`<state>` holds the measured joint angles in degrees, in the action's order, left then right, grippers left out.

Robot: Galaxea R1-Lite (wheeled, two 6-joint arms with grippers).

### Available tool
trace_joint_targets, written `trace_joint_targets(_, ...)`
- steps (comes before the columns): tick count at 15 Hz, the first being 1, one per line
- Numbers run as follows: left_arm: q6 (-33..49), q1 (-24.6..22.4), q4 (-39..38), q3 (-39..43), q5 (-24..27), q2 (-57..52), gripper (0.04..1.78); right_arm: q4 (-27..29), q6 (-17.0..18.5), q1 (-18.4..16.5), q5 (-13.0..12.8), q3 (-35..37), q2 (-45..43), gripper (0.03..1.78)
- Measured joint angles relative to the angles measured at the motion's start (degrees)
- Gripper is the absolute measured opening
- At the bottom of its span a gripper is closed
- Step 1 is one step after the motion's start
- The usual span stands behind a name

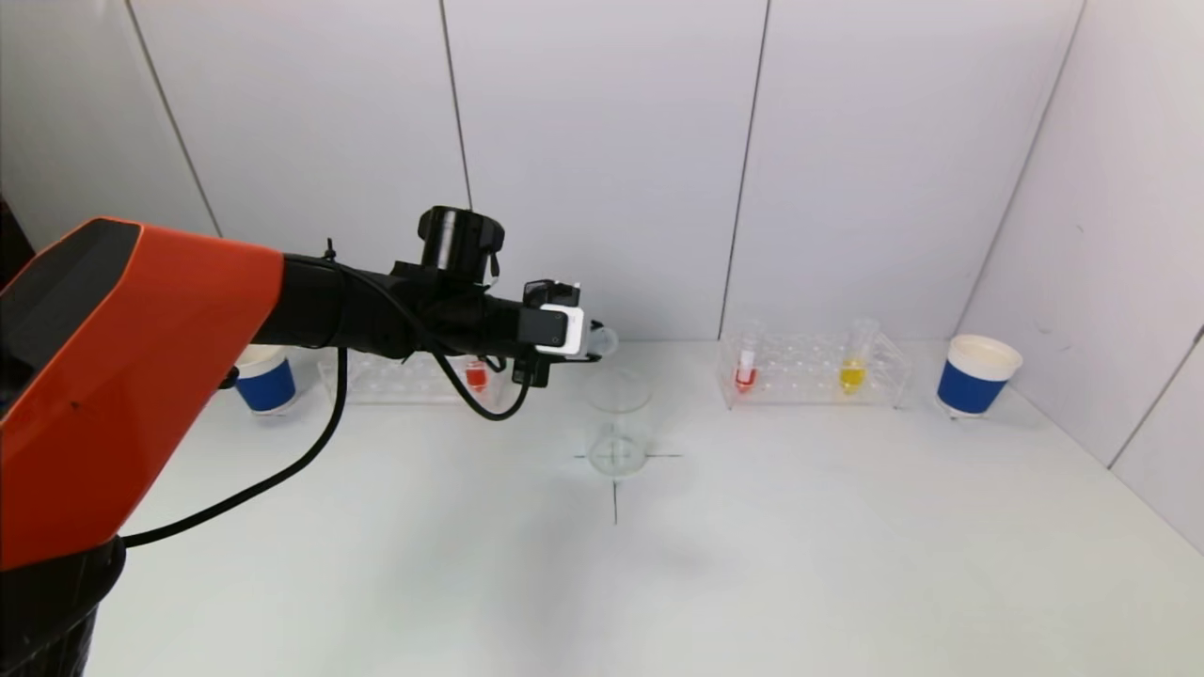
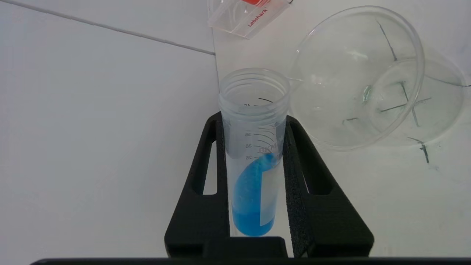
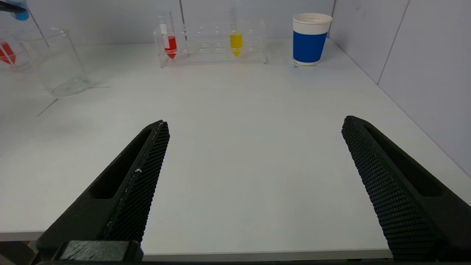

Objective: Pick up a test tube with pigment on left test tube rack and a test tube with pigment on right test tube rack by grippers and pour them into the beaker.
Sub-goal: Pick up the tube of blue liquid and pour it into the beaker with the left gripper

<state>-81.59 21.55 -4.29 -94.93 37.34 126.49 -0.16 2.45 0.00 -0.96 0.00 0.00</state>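
The clear plastic test tube of blue pigment (image 2: 254, 154) lies tipped between the black fingers (image 2: 198, 191) of my left gripper (image 2: 254, 121), clamped tight on it, its open mouth just beside the rim of the clear glass beaker (image 2: 353, 81) at the table's centre cross. Behind my arm sits the left clear rack (image 1: 395, 381) with a red tube (image 1: 477, 374). My right gripper (image 3: 254, 162) hangs wide apart and empty over the white table (image 3: 250, 117), well short of the right clear rack (image 3: 211, 46) holding red (image 3: 170, 44) and yellow (image 3: 236, 42) tubes.
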Motion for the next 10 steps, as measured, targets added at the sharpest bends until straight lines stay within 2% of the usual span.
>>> trace_joint_targets(10,-9.4,1.0,-6.4,-0.5,-2.7,2.7,0.45,0.0,0.0,0.0,0.0,0.0,0.0,1.71)
